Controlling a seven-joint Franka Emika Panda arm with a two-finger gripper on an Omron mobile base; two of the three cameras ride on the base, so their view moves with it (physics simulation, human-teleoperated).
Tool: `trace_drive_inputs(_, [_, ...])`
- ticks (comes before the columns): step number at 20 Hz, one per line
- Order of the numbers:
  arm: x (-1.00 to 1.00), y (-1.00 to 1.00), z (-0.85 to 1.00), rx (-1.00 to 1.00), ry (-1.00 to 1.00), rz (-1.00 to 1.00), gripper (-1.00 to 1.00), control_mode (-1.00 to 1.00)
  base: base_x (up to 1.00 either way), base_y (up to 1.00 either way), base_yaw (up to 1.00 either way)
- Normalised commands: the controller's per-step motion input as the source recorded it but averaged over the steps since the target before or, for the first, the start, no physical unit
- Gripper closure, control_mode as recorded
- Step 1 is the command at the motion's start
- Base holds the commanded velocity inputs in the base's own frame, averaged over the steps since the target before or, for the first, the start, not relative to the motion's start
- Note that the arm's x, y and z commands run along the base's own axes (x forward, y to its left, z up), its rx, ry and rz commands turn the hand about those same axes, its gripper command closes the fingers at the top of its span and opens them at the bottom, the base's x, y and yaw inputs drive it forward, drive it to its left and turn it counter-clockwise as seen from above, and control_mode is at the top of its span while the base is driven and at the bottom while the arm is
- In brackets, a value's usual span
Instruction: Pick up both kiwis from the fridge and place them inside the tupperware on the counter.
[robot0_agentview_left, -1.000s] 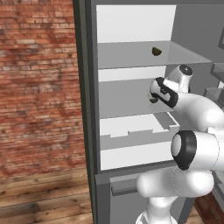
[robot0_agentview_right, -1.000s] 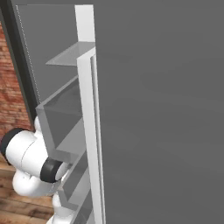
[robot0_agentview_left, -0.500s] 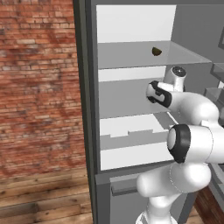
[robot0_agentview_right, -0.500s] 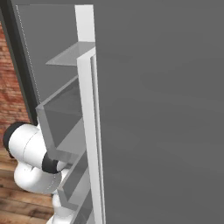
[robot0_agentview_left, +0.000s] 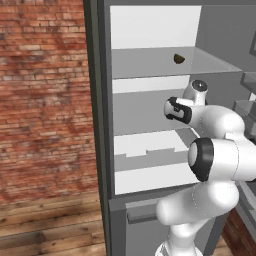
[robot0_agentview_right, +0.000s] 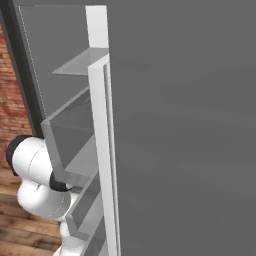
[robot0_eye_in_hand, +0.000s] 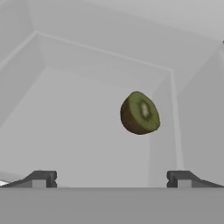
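One kiwi (robot0_agentview_left: 179, 58), small and olive-brown, lies on the upper shelf of the open fridge (robot0_agentview_left: 100, 125). In the hand view the kiwi (robot0_eye_in_hand: 140, 113) shows a green cut face and stands ahead, above and a little right of the middle between the fingertips. My gripper (robot0_eye_in_hand: 111, 179) is open, its dark fingertips (robot0_eye_in_hand: 41, 178) far apart with nothing between them. The arm's wrist (robot0_agentview_left: 175, 110) reaches into the fridge below the shelf that bears the kiwi. The tupperware and the counter are out of view.
A brick wall (robot0_agentview_left: 45, 100) and wood floor (robot0_agentview_left: 50, 230) lie left of the fridge. The open fridge door (robot0_agentview_right: 180, 125) with its door shelves (robot0_agentview_right: 70, 150) stands close on the right of the arm. Lower fridge shelves (robot0_agentview_left: 150, 150) sit under the wrist.
The wrist and elbow have shifted slightly left, deeper toward the fridge interior. The kiwi has not moved and the jaws stay open.
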Motion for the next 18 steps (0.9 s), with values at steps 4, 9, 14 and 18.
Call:
trace_drive_inputs(4, [0.15,-0.03,-0.13,0.0,0.0,0.0,-1.0,-1.0,0.0,0.0,0.0])
trace_drive_inputs(9, [0.14,-0.06,-0.06,-0.01,0.0,0.0,-1.0,-1.0,0.0,0.0,0.0])
trace_drive_inputs(14, [0.14,-0.08,-0.01,0.0,0.0,0.0,-1.0,-1.0,0.0,0.0,0.0])
trace_drive_inputs(18, [0.16,-0.09,0.0,0.0,0.0,0.0,-1.0,-1.0,0.0,0.0,0.0])
